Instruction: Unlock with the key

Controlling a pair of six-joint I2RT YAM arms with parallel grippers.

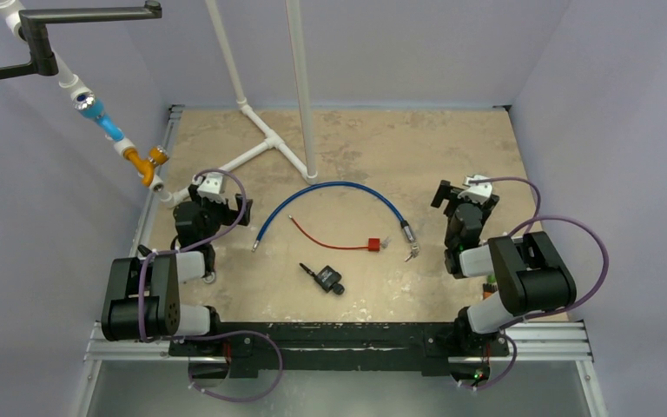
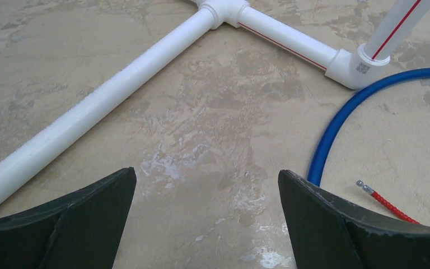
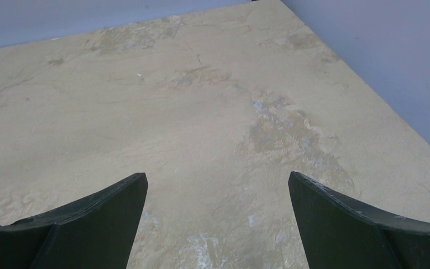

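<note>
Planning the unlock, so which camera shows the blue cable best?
Top external: the whole blue cable shows as one arc. The left wrist view catches only a curved stretch of it; the right wrist view shows none.

Glossy white plastic pipe (image 2: 89,109), matt mottled tabletop (image 3: 201,112), smooth blue cable (image 2: 320,151)

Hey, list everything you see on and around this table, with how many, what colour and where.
Cable: one, blue, arced across the centre.
Cord with block: one, red, under the arc.
Key: silver, count unclear, at the cable's right end.
Lock: one, black, nearest the arm bases.
Pipe frame: one, white, far left.
Table: one, beige.
Left claw: one, black, open, empty.
Right claw: one, black, open, empty.
</note>
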